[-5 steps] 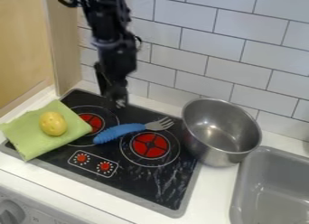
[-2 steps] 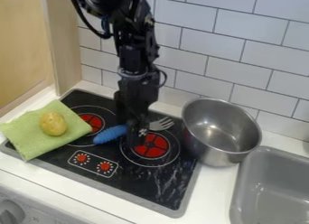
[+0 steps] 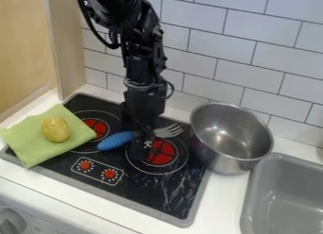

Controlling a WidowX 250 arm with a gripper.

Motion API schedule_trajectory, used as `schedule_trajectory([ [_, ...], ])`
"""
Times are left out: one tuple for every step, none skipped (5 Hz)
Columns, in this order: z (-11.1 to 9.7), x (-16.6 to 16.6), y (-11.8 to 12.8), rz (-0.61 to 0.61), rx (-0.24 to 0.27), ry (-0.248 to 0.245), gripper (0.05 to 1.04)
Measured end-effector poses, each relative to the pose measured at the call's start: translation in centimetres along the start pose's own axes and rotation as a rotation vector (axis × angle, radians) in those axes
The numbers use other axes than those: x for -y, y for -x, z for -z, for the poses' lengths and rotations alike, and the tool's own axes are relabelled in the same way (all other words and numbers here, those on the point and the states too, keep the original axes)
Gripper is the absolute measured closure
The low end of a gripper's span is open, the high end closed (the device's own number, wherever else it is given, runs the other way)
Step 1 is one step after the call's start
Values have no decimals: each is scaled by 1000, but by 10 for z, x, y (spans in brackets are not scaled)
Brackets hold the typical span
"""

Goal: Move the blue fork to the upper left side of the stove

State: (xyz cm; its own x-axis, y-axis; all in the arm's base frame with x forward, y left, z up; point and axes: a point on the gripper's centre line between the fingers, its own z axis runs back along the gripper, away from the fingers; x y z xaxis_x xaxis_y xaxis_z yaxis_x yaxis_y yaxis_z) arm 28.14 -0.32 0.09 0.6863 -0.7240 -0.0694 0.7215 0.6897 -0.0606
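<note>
- A black gripper [image 3: 142, 146] hangs low over the stove [image 3: 167, 188], apparently at the blue fork's [image 3: 114, 141] middle; whether open or closed, one cannot tell.
- The fork lies near mid-stove (tines toward the metal pot [image 3: 230, 141]).

Reads as a kitchen corner; can't say if real or mock-up. Has a flat black stovetop [image 3: 142, 193] with round red burner discs [image 3: 93, 126], set in a white countertop [image 3: 224, 200]. Includes a grey rounded-corner sink basin [image 3: 284, 157] at right, with a round silver metal pot [image 3: 233, 162] between. Backed by white rectangular wall tiles [image 3: 252, 72]. Also carries a round grey knob [image 3: 11, 222] on the white front.
</note>
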Motion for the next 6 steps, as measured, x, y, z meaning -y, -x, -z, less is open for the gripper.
schedule_trajectory([
  [-1, -4, -2, 1, 4, -5, 442],
  [0, -4, -2, 4, 1, -3, 707],
  [0, -4, -1, 11, -6, 3, 734],
  [-1, -3, 4, 5, -43, 13, 734],
  [-6, -8, 3, 13, -35, 9, 735],
  [-23, -15, 6, 17, -18, -2, 735],
])
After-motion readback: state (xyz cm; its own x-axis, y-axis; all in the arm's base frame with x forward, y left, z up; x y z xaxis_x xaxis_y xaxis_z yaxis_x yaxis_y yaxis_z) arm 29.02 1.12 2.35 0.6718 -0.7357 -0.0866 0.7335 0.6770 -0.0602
